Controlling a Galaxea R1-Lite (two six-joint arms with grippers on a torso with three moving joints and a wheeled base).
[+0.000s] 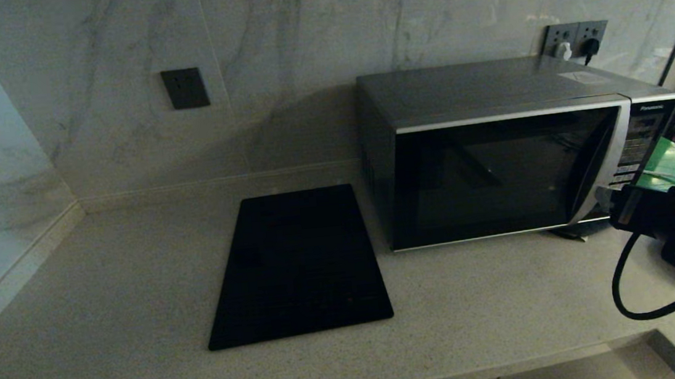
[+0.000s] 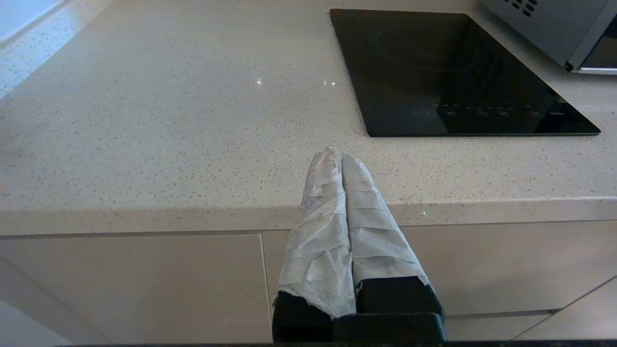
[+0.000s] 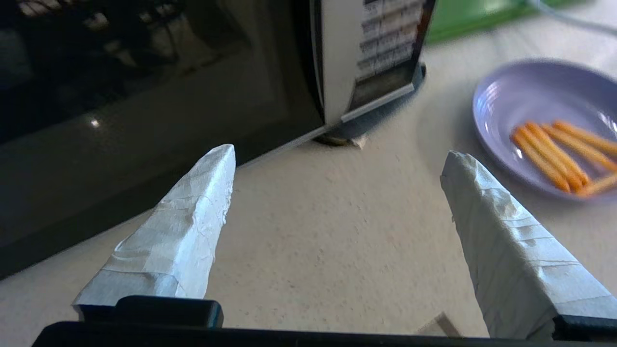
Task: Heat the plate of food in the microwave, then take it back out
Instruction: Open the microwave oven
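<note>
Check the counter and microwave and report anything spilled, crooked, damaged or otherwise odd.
Nothing stands out. The microwave sits square with its door shut, the plate of food lies flat on the counter beside it with the sticks all on it, and the black cooktop looks intact. No spills show.

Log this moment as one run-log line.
right gripper: open, empty, near microwave | plate of food: on counter | door: closed | left gripper: shut, parked

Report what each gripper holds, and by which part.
Nothing is held. The right gripper is open over the counter; the left gripper is shut on nothing.
</note>
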